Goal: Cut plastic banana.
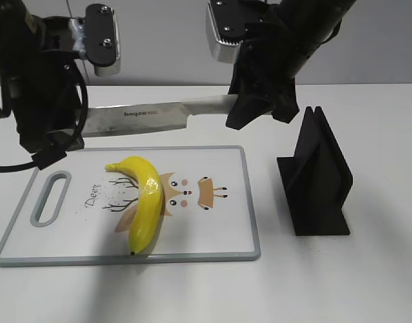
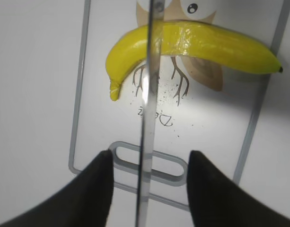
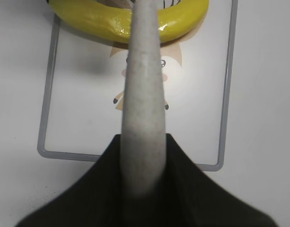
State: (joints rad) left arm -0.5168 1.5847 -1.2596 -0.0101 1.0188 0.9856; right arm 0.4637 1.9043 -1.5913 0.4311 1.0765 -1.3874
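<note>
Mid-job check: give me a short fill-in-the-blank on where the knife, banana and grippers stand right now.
1. The plastic banana lies on the ____ board.
2. The knife is held by its handle in the ____ gripper.
3. The knife's blade is ____ the banana, not touching it.
4. The black stand sits to the ____ of the board in the exterior view.

Missing words: cutting; right; above; right

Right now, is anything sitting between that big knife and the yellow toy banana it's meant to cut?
Nothing visible. The steel kitchen knife hangs in open air above the glossy yellow plastic banana, which lies alone on the white deer-print cutting board.
</note>
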